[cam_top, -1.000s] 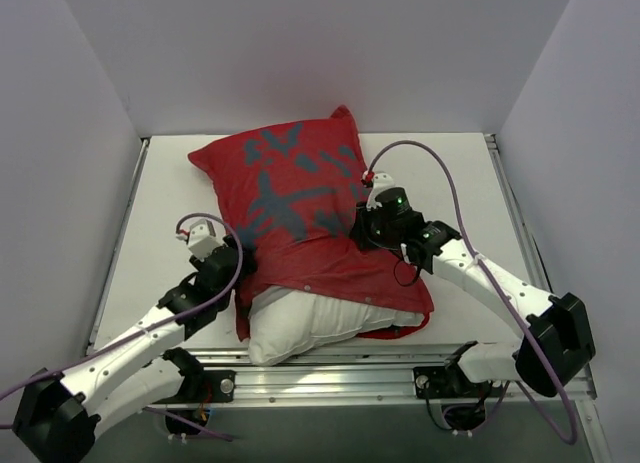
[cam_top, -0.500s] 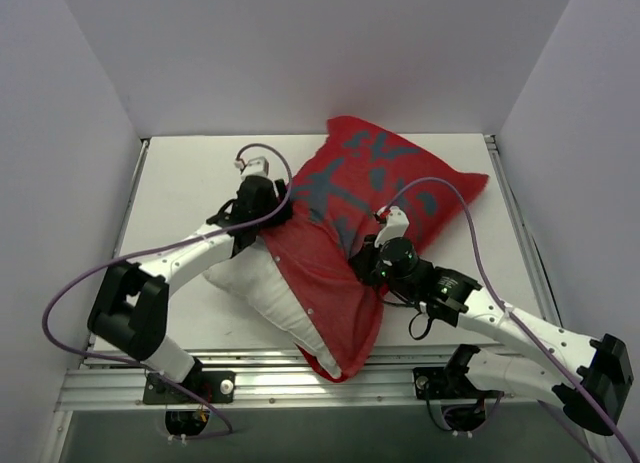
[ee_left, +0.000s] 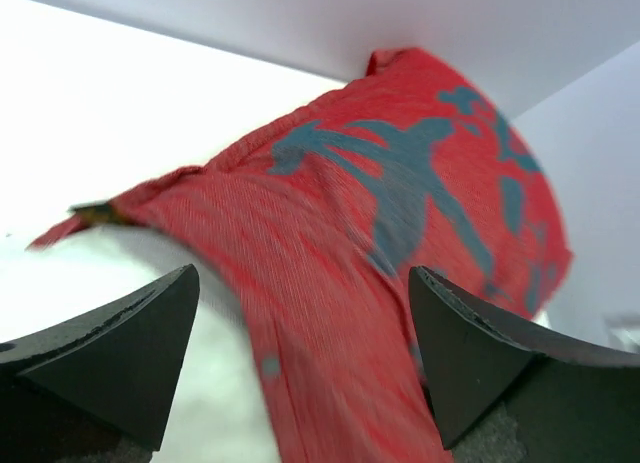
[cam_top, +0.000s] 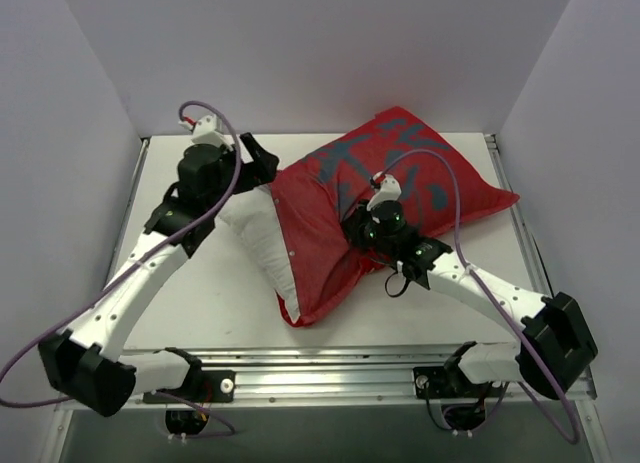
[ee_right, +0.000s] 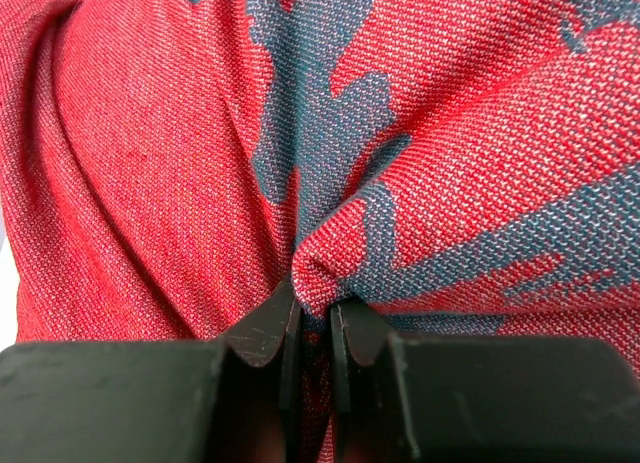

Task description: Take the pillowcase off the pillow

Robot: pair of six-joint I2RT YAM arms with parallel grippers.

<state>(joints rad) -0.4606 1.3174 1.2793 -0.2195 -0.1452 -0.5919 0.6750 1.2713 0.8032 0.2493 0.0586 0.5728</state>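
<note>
Lying from mid table point(cam_top: 200, 293) to its far right corner, the case point(cam_top: 400, 183) is soft and floppy, so pinch a fold. Your right gripper point(ee_right: 315, 318) is clamped tight on one. The pillow point(cam_top: 255, 233) pokes out left; your left gripper point(ee_left: 305, 273) gapes wide, empty.

Most of the pillow point(cam_top: 252, 235) hidden inside the pillowcase point(cam_top: 312, 255); left wrist view blurred; left fingers point(ee_left: 120, 353) cut off at lower edge.

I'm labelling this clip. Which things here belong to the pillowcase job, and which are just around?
Job: pillowcase, pillow, left end effector, right end effector.
Just around: table, purple cable, metal rail.
</note>
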